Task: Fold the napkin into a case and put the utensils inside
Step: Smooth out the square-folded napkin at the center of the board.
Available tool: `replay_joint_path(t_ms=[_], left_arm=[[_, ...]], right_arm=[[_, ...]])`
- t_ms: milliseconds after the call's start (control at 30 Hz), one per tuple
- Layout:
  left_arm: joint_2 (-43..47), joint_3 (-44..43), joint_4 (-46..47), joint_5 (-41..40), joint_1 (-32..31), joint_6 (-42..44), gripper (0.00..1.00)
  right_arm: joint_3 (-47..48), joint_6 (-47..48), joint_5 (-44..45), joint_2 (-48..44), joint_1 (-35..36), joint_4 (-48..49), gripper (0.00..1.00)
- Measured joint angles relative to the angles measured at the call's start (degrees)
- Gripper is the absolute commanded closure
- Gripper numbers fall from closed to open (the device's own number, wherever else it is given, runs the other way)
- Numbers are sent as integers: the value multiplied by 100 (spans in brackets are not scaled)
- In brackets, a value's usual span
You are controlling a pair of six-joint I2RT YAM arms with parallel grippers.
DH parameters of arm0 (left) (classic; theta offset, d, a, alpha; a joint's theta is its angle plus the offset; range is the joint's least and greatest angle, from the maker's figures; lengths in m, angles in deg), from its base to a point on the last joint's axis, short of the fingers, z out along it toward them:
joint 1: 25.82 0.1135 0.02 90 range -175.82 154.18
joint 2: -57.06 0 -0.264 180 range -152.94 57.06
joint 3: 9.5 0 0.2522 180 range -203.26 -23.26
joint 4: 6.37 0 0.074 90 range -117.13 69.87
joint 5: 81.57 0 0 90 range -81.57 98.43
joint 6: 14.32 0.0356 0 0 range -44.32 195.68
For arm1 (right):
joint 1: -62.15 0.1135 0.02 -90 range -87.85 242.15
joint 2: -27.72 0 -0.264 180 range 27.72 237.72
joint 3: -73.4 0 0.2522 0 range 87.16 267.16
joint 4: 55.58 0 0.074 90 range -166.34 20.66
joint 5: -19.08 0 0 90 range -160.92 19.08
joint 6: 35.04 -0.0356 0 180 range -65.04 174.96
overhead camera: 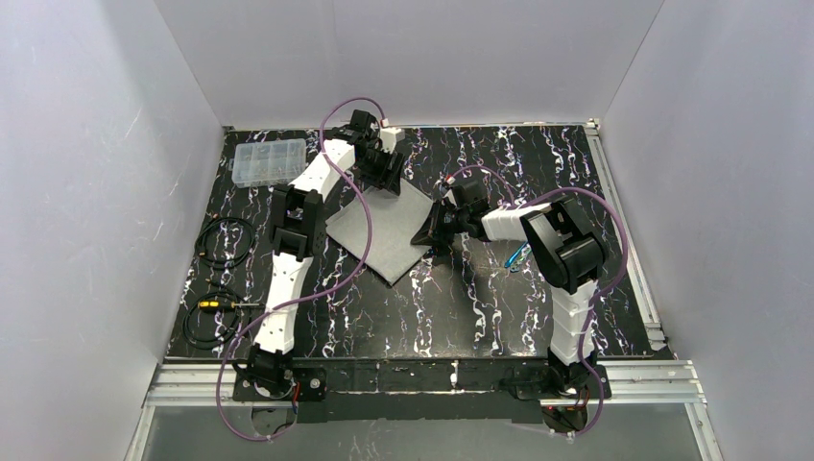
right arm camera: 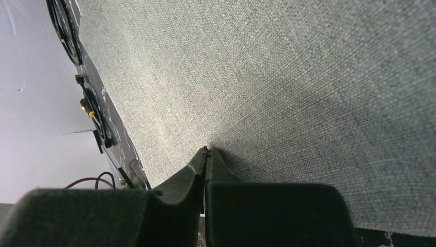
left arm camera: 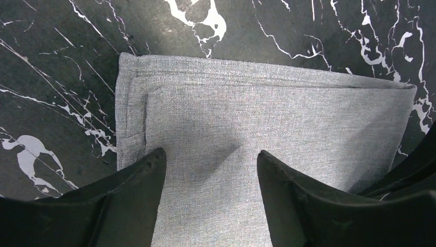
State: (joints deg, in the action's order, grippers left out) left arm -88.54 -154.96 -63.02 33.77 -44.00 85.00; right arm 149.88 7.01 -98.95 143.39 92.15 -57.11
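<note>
Since no pouch had yet been formed, the marbled table (overhead camera: 480,317) was seen bearing the napkin (overhead camera: 384,235) flat and layered between the two arms, its stacked hems squared. The left gripper (left arm camera: 211,159) was held spread over the far corner, gripping nothing, presumably so the fold could lie undisturbed. The right gripper (right arm camera: 206,152) was pressed together against the cloth's right edge, seemingly to pin it; whether a layer was nipped could not be told. The utensils (overhead camera: 518,255) were seen lying apart by the right arm, presumably awaiting the case.
</note>
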Motion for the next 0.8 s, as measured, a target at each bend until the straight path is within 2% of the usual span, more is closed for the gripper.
replay_joint_path(t_ms=[100,200,267,333,567,633,667,700,800], left_arm=[[0,0,2,4,-2,-20,47],[0,0,-2,-2,-2,-31,65],[0,0,-7,-2,0,-61,71],[0,0,-4,-2,-4,-63,71],[0,85,9,0,-92,-24,54],[11,107,26,-4,-125,-26,53],[22,125,37,-24,-146,-20,57],[48,162,52,-63,-166,-7,64],[101,278,129,-264,-227,79,96]], right_arm=[[-24,0,0,0,0,24,92],[-37,-9,-4,0,0,48,92],[-42,-9,-7,0,0,66,92],[-63,-11,-11,0,0,105,92],[-72,-13,-20,0,0,129,93],[-72,-11,-20,0,0,129,93],[-72,-11,-20,0,0,129,93],[-72,-11,-22,0,0,129,93],[-74,-13,-22,0,0,131,94]])
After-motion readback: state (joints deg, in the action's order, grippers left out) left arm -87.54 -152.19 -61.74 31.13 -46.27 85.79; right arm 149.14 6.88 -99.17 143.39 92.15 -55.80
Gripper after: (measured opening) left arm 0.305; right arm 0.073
